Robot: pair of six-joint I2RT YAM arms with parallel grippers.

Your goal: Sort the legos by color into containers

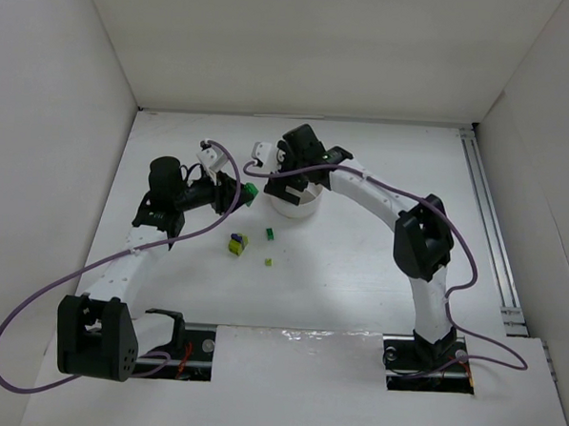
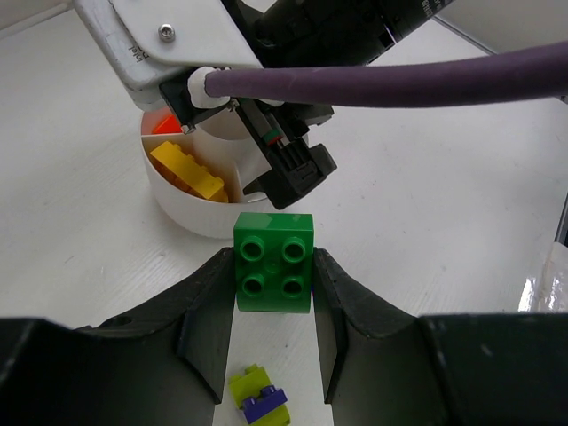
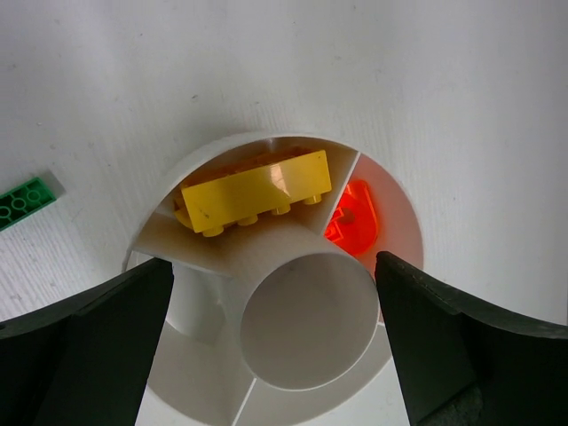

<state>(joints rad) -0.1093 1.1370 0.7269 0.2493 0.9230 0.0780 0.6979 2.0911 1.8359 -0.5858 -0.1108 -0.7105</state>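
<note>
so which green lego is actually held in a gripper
The square four-stud green brick, clamped upright in the left gripper. The flat green plate just lies loose on the table.

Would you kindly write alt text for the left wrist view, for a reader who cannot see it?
The left gripper holds a green four-stud brick, close to the round white divided dish. The dish holds a yellow brick and an orange-red piece in separate compartments, with the right arm above it. A yellow-and-purple clump lies on the table nearer the camera.
</note>
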